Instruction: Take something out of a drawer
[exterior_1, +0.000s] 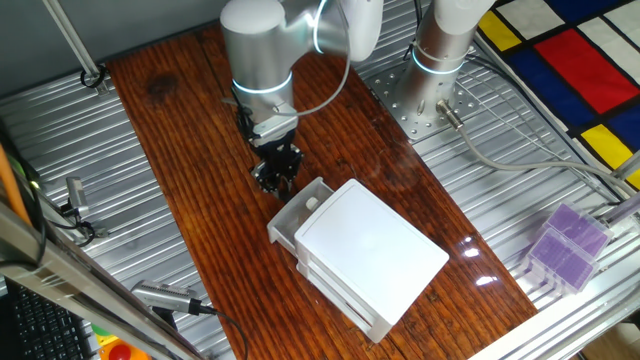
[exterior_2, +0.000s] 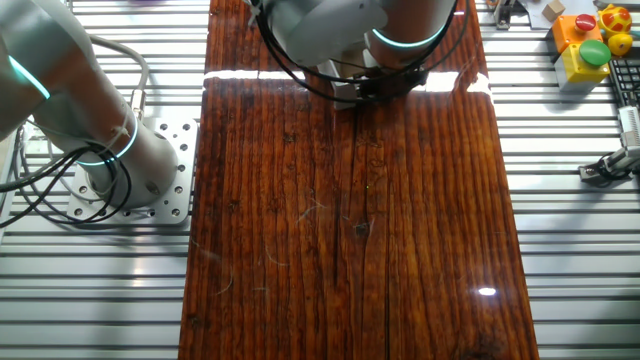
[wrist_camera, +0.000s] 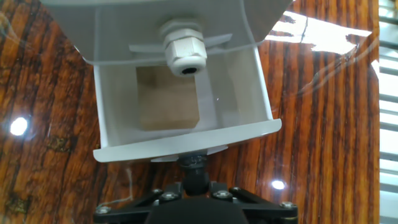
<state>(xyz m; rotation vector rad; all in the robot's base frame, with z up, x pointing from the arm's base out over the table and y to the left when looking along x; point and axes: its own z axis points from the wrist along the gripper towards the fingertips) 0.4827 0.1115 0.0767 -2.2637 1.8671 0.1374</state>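
The white two-drawer unit (exterior_1: 372, 255) stands on the wooden board. Its lower drawer (exterior_1: 291, 222) is pulled out toward the arm. In the hand view the open drawer (wrist_camera: 186, 138) lies just ahead of my gripper, and the something, a tan lump (wrist_camera: 168, 102), rests on its floor at the left-middle. A small white knob (wrist_camera: 185, 50) shows above the opening. My gripper (exterior_1: 277, 181) hangs right at the drawer's front edge. In the hand view its black fingertips (wrist_camera: 194, 177) look closed below the front lip, with the drawer's black knob between them.
The wooden board (exterior_1: 190, 190) lies on a metal slatted table. The arm's base (exterior_1: 440, 45) stands at the back right. A purple box (exterior_1: 567, 245) sits at the right edge. Coloured toys (exterior_2: 590, 40) lie off the board in the other fixed view.
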